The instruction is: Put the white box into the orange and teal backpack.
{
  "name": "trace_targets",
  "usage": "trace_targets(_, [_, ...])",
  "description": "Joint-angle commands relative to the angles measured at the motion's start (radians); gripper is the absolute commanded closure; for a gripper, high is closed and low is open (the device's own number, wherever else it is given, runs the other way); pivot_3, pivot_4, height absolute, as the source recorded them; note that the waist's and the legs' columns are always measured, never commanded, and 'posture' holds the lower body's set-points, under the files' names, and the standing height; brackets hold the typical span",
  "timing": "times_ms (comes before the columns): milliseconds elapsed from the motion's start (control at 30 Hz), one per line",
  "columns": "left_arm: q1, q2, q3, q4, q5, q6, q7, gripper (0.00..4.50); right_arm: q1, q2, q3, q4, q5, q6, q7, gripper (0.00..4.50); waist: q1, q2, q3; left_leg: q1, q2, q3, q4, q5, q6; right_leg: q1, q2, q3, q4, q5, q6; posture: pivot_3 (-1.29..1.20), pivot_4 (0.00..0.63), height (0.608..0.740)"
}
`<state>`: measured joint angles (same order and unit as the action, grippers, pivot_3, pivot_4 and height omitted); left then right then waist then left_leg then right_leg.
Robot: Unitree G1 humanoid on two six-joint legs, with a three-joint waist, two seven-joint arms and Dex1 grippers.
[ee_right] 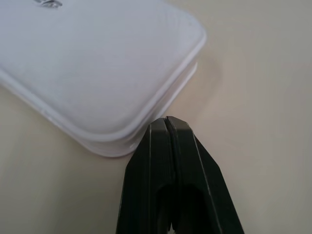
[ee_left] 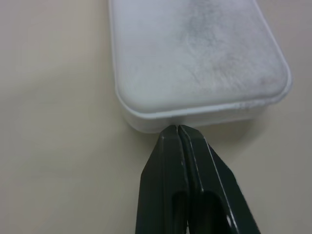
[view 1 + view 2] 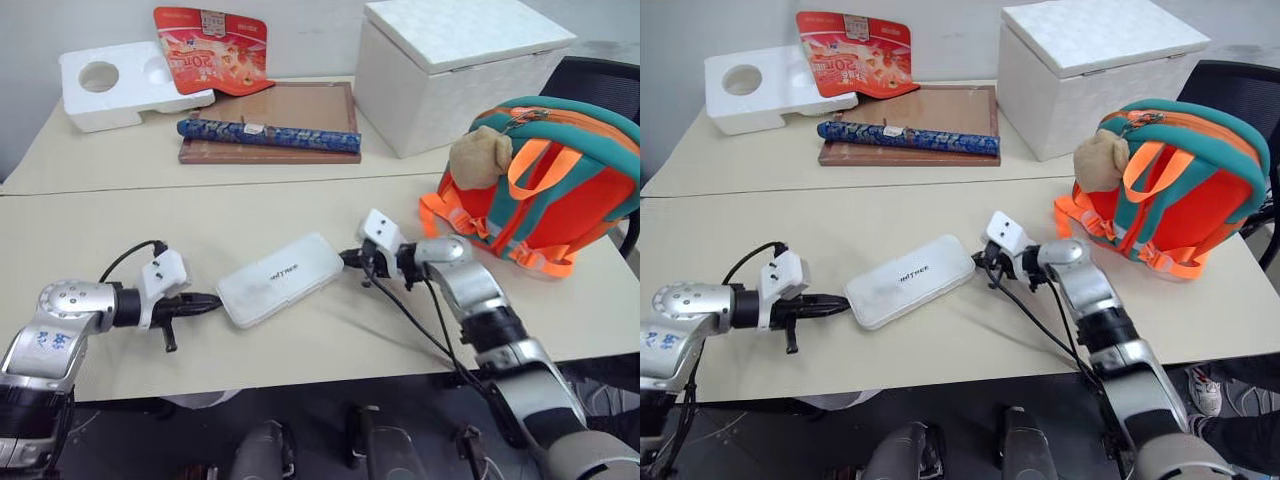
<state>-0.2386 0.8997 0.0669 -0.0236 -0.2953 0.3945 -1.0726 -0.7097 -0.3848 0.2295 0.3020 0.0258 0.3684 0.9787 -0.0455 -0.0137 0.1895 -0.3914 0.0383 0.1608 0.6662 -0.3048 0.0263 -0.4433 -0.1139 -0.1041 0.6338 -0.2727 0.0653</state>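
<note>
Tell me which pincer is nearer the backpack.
Right. The right pincer is at the white box's end facing the orange and teal backpack; the left pincer is at the box's opposite end.

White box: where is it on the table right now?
The white box lies flat near the table's front middle, between the shut left gripper and shut right gripper, left of the backpack.

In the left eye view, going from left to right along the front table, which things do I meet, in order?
left gripper, shut → white box, lying flat → right gripper, shut → tan plush toy → orange and teal backpack.
</note>
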Motion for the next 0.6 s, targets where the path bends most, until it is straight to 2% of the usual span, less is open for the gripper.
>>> trace_targets(33, [-0.074,-0.034,-0.032,0.008,0.003,-0.011,-0.003,4.46,0.078,-0.036,-0.007,-0.206,0.045,0.095,0.016,4.50,0.003,0.000,0.000,0.000,0.000,0.000,0.000,0.000,0.000,0.000,0.000,0.000,0.000,0.000,0.000,0.00,0.150,0.740])
trace_targets(200, [-0.147,-0.065,-0.080,0.096,0.047,-0.038,-0.014,4.46,0.201,-0.099,-0.042,-0.404,0.084,0.222,-0.003,4.50,0.012,-0.001,0.000,0.000,0.000,0.001,0.000,0.000,0.000,0.000,0.001,-0.001,0.000,0.000,0.000,0.00,0.150,0.740])
trace_targets(367, [-0.193,-0.063,-0.072,0.201,0.051,0.003,-0.023,4.46,0.240,-0.140,-0.080,-0.435,0.090,0.253,-0.043,4.50,0.015,-0.001,-0.001,0.001,0.000,0.002,0.001,0.000,0.000,0.000,0.001,-0.001,-0.001,0.000,0.000,0.00,0.150,0.740])
trace_targets(467, [-0.221,-0.056,-0.038,0.267,-0.019,0.104,-0.080,3.57,0.230,-0.158,-0.105,-0.409,0.093,0.248,-0.072,4.50,0.017,-0.001,-0.001,0.001,0.000,0.002,0.001,0.000,0.000,-0.001,0.002,-0.002,-0.003,0.000,0.000,0.00,0.150,0.740])
trace_targets(600, [-0.283,-0.029,-0.014,0.357,-0.125,0.388,-0.152,2.29,0.214,-0.184,-0.122,-0.390,0.104,0.231,-0.077,4.50,0.016,-0.001,-0.001,0.000,0.000,0.002,0.001,0.000,0.001,-0.001,0.003,-0.002,0.000,0.000,0.001,0.00,0.150,0.740])
